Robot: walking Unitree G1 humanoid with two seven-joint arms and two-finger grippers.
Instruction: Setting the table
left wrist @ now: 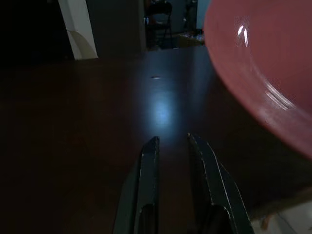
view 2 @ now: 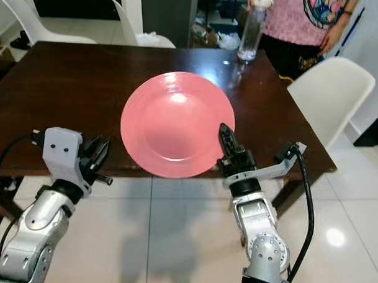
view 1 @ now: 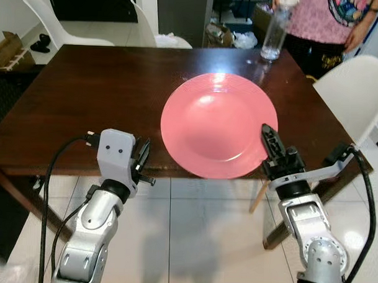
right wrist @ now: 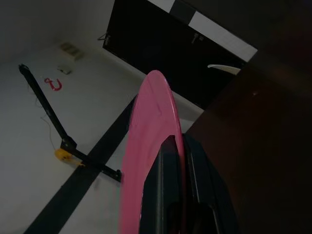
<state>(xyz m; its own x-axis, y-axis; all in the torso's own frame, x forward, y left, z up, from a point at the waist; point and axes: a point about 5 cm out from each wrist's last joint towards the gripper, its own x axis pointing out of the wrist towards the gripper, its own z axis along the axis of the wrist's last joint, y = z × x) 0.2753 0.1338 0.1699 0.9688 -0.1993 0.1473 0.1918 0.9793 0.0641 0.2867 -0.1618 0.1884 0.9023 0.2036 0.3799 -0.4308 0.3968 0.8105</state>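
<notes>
The dark brown rectangular wooden table [view 1: 103,95] took up most of the space before the robot, with white moulded plastic chairs [view 1: 355,101] standing at its three o'clock side and beyond its far edge around eleven and twelve o'clock. A person in a pink printed top [view 1: 324,19] stood past the far corner at about one o'clock. The large round salmon-pink plate [view 1: 217,124] was held up in the air above the table by its rim. The right gripper [view 1: 268,139] had that rim at roughly four o'clock, its two black fingers [right wrist: 168,195] pinched on either side of the plate's edge. The left gripper [view 1: 140,157] hung at the near table edge at about eight o'clock from the plate, apart from it, fingers [left wrist: 146,165] slightly parted and grasping nothing. A clear plastic water bottle [view 1: 274,34] stood upright near the far corner, just before the person.
</notes>
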